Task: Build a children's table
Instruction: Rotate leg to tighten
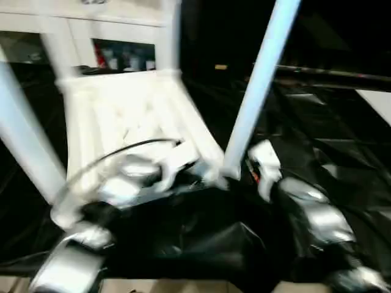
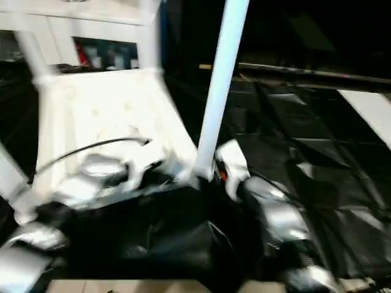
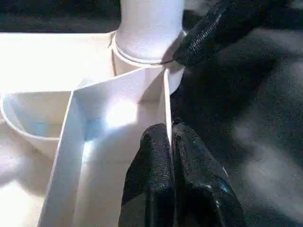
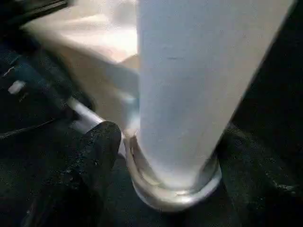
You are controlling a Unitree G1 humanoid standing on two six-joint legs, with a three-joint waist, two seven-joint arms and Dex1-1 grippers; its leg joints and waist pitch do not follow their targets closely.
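The white tabletop (image 1: 122,110) lies underside up on the black-draped work table (image 1: 330,140). Tube legs stand in its corner sockets: one at the near right corner (image 1: 259,85), one at the near left (image 1: 24,140), and others at the far corners (image 1: 168,30). My left gripper (image 3: 170,135) is shut on a thin upright rib of the tabletop's edge, close to the near right socket (image 3: 147,52). My right gripper (image 1: 244,174) sits low against the base of the near right leg (image 4: 189,94), by its socket collar (image 4: 175,189).
A white cabinet (image 1: 91,24) with coloured items on a shelf stands behind the table. A dark bar (image 1: 330,76) runs across the back right. A white panel (image 1: 376,101) shows at the far right. The black drape is wrinkled to the right of the tabletop.
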